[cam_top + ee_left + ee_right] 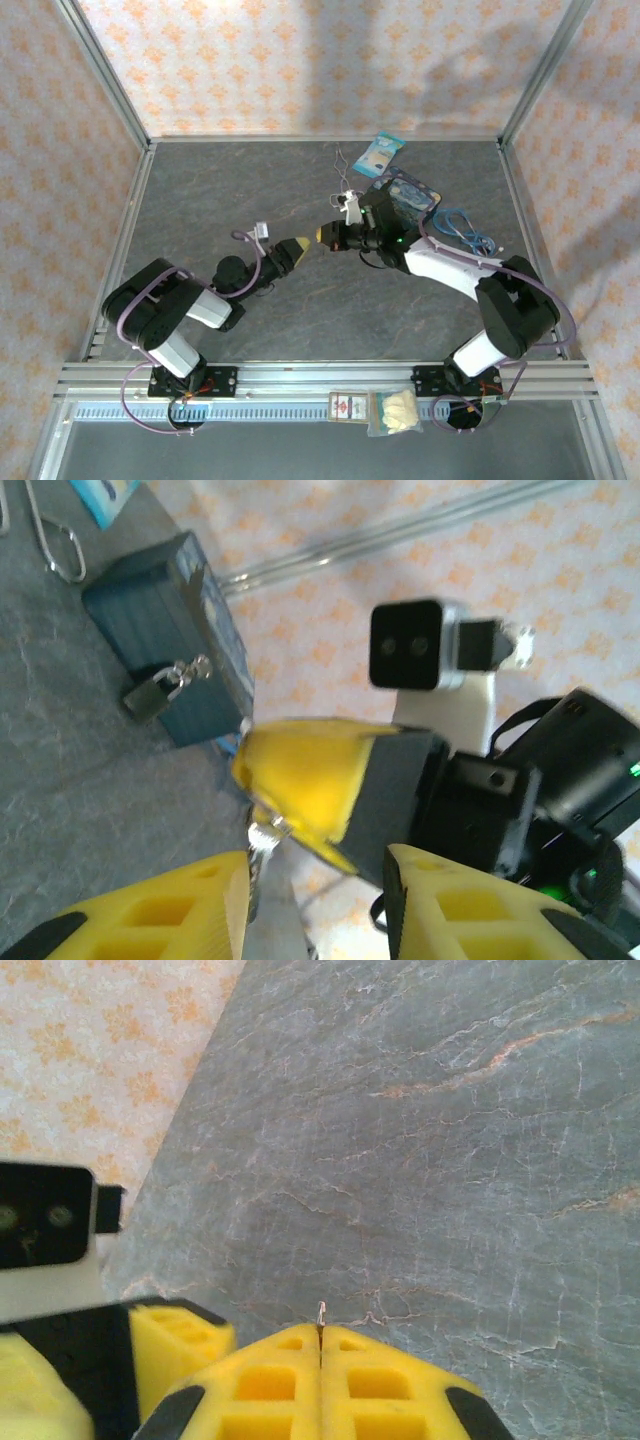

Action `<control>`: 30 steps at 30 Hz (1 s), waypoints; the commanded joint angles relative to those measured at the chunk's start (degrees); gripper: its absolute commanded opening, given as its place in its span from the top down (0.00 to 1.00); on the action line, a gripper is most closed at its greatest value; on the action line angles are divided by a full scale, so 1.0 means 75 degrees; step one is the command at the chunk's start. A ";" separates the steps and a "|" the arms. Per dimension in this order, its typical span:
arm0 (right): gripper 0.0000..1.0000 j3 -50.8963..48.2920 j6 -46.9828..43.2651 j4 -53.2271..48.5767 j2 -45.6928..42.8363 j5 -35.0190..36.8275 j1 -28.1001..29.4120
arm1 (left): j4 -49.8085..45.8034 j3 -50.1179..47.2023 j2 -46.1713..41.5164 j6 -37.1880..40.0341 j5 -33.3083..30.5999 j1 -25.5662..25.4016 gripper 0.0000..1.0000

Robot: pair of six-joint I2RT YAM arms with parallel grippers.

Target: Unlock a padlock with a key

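Note:
The padlock (150,695), small and dark grey with a thin shackle, hangs on the clasp of the blue tin (160,620), which also stands at the back right of the table (405,195). My right gripper (321,1345) is shut on the key (321,1313); only its silvery tip sticks out between the yellow fingers. In the left wrist view that key tip (262,837) shows under the right gripper's fingers (310,780), close to my left gripper (315,905), which is open. Above the middle of the table the left gripper (303,246) and the right gripper (324,235) nearly meet tip to tip.
Thin wire tongs (340,165) and a blue packet (380,155) lie near the back wall. A coil of blue cable (462,228) sits right of the tin. A small bag (390,410) rests on the near rail. Walls enclose the table on three sides.

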 commanded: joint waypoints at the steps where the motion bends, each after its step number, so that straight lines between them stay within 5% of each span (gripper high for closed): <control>1: 1.00 0.0048 0.0509 0.0427 -0.0046 0.0063 -0.0005 | 0.1674 0.0231 0.0471 -0.0425 0.0160 -0.0101 0.64; 16: 1.00 -0.0345 0.0950 0.0904 0.0004 -0.0228 0.0043 | 0.1748 0.0650 0.0826 -0.0474 -0.0244 -0.0233 0.53; 30: 1.00 -0.0457 0.1527 0.1473 0.0075 -0.0330 0.0123 | 0.1958 0.0797 0.1048 -0.0579 -0.0294 -0.0351 0.66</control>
